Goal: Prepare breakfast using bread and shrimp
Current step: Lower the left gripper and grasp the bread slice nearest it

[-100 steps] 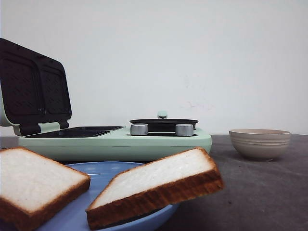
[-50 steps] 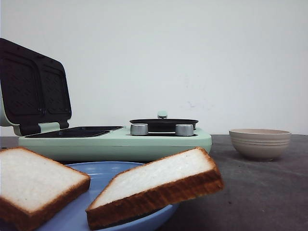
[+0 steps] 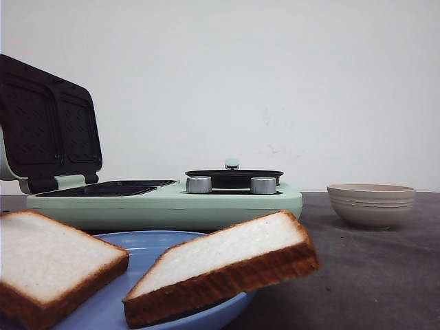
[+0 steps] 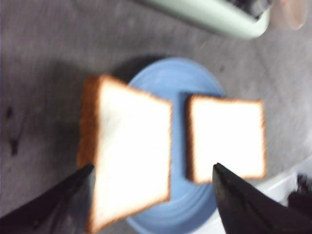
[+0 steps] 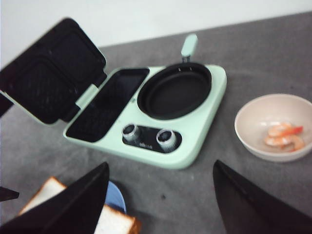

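Two bread slices (image 3: 227,268) — blue plate (image 3: 148,251)

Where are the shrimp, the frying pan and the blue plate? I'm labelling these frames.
shrimp (image 5: 284,136), right wrist view, middle of the pile in the bowl.
frying pan (image 5: 174,91), right wrist view, black cooking surface.
blue plate (image 4: 168,80), left wrist view, bare rim.

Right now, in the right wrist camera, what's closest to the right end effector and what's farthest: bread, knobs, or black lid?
1. The bread, beside the left finger of the right end effector.
2. The knobs, on the cooker's front.
3. The black lid, raised at the back.
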Tool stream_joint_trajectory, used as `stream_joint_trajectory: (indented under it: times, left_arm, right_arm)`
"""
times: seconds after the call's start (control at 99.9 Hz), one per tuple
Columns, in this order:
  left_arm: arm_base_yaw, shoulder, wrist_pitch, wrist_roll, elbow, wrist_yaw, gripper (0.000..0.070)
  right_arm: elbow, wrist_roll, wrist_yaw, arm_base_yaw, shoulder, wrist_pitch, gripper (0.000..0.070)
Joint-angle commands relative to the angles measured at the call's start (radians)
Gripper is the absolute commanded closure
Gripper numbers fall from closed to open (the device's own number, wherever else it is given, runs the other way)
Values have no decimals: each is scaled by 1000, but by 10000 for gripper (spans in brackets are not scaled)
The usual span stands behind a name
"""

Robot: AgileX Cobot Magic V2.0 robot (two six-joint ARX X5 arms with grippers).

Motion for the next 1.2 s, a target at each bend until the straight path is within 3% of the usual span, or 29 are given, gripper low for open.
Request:
stream_joint_trajectory:
  times: [0.0, 0.28, 0.871, 0.921, 1.101, 1.191]
  left_arm:
    - [-8, 41, -12, 71, 11, 4, 316]
    - [-11, 217, -23, 188, 11, -11, 311]
    - [-11, 363, 21, 193, 11, 6, 318]
    - [-11, 363, 29, 198, 11, 6, 367]
    - [-11, 363, 36, 240, 11, 5, 686]
    - [-11, 363, 36, 263, 11, 5, 700]
  right_arm:
    - [13, -47, -3, 0, 0, -1, 292]
    - [13, -77, -3, 0, -1, -5, 292]
    - [13, -84, -3, 0, -1, -3, 292]
    - [13, -84, -3, 0, -1, -3, 292]
    - [13, -84, 0, 0, -1, -4, 292]
    - [13, -84, -1, 0, -1, -5, 293]
